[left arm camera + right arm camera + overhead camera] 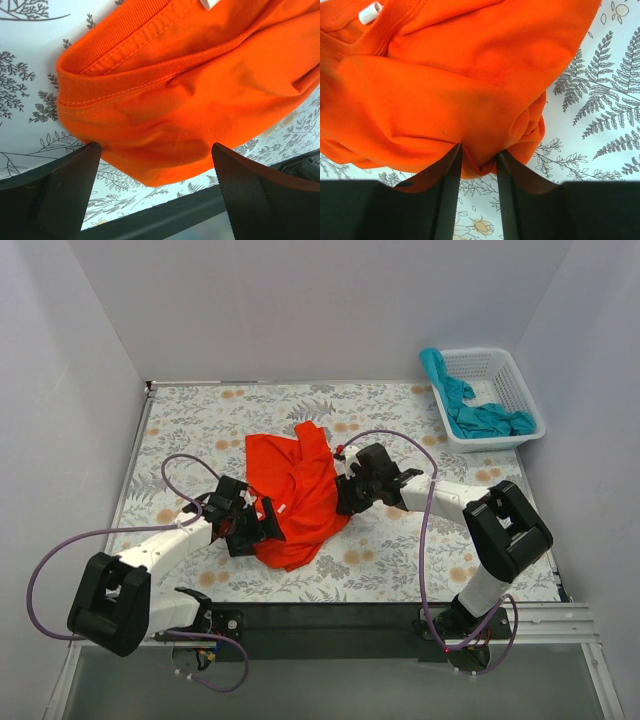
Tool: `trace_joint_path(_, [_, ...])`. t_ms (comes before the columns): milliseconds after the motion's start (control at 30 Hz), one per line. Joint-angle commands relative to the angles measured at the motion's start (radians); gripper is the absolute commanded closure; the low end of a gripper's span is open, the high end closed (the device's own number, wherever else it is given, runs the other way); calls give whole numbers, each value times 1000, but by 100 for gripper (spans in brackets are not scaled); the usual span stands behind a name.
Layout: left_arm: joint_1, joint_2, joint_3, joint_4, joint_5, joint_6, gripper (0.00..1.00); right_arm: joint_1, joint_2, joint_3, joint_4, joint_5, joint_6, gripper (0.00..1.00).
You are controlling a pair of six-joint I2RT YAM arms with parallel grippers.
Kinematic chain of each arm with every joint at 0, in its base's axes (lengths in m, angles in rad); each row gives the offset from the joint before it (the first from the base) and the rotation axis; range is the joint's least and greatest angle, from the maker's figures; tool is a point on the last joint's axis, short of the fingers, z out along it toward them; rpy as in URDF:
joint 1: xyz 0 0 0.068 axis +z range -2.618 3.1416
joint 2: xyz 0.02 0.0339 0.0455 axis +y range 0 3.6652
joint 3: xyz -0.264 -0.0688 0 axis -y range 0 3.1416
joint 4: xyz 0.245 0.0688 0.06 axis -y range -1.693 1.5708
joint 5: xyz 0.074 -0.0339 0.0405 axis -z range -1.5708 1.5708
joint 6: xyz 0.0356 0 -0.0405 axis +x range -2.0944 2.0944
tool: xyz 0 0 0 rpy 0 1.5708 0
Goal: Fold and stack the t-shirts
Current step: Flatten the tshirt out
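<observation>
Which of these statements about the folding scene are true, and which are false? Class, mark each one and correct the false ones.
1. The orange t-shirt lies crumpled on the table. True.
2. The right gripper is open and clear of the cloth. False: it is shut on a fold of the orange t-shirt.
3. The left gripper is open. True.
4. The white basket is empty. False: it holds a teal garment.
</observation>
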Motion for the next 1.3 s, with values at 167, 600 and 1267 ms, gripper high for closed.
trace_joint_path(167, [-7,133,27,71,-75,87,79,-7,2,35,54,-30,-4,67])
trace_joint_path(600, [-10,-7,725,-16,12,130,100,-22,-218,-50,84,48,1,37])
trace_joint_path(1267, [-11,277,1327,-34,-140,139,100,198,-114,-197,583,123,105,21])
